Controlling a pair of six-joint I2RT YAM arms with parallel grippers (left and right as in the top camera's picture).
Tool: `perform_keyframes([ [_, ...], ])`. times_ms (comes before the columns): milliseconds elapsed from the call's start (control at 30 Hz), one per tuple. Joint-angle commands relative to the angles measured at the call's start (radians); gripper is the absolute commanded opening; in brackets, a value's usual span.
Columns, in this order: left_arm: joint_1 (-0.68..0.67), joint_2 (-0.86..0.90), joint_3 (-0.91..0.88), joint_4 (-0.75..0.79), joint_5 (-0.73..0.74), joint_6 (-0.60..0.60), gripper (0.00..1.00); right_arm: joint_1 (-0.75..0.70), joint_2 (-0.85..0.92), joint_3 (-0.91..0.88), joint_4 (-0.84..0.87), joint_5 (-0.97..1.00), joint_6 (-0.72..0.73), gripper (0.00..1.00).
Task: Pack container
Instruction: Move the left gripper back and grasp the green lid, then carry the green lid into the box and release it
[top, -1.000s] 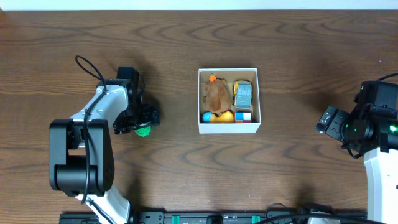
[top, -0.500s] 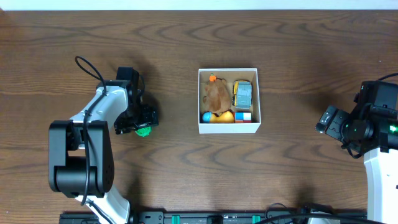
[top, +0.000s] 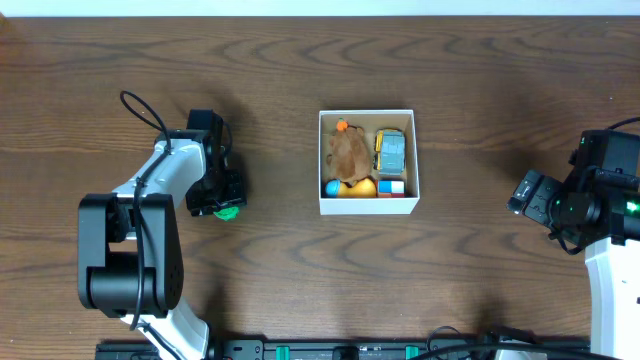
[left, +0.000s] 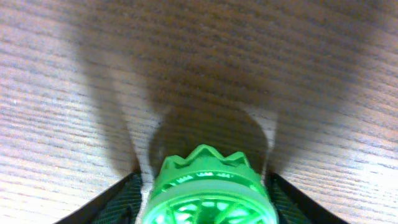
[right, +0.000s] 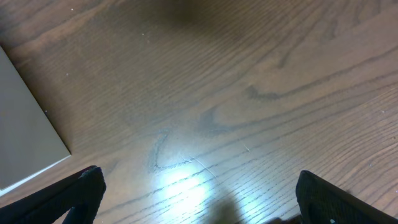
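Here the left gripper (left: 205, 200) clamps a green toy (left: 208, 182) (ridged, round); right gripper (right: 200, 184) gapes

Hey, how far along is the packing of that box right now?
Mostly done: the container already holds several toys, including a brown plush and a toy car. In hand: the left gripper grips a green toy outside the container. Left: carrying it in. The right gripper is open, empty.

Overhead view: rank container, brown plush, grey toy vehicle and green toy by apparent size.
1. container, clearly largest.
2. brown plush.
3. grey toy vehicle, somewhat smaller than the plush.
4. green toy, smallest as seen. It is only partly visible, so its rank against the vehicle is unsure.
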Motion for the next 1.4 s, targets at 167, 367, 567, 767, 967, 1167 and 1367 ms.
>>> perform_keyframes([
  [167, 0.003, 0.010, -0.024, -0.004, 0.020, -0.006, 0.51, -0.006, 0.000, -0.002, -0.003, -0.003, -0.015, 0.99],
  [367, 0.003, 0.010, -0.024, -0.004, 0.020, -0.006, 0.39, -0.006, 0.000, -0.002, -0.003, -0.003, -0.015, 0.99],
  [567, 0.003, 0.000, -0.012, -0.006, 0.020, -0.006, 0.24, -0.006, 0.000, -0.002, -0.003, -0.003, -0.015, 0.99],
  [767, -0.010, -0.084, 0.069, -0.045, 0.020, -0.005, 0.11, -0.006, 0.000, -0.002, -0.003, -0.003, -0.015, 0.99],
  [967, -0.137, -0.277, 0.162, -0.034, 0.020, 0.085, 0.06, -0.006, 0.000, -0.002, -0.002, -0.003, -0.015, 0.99],
  [1167, -0.400, -0.418, 0.184, 0.080, 0.019, 0.441, 0.06, -0.006, 0.000, -0.002, -0.001, -0.003, -0.015, 0.99],
  [1367, -0.604, -0.376, 0.183, 0.182, 0.019, 0.573, 0.06, -0.006, 0.000, -0.002, -0.002, -0.003, -0.015, 0.99],
])
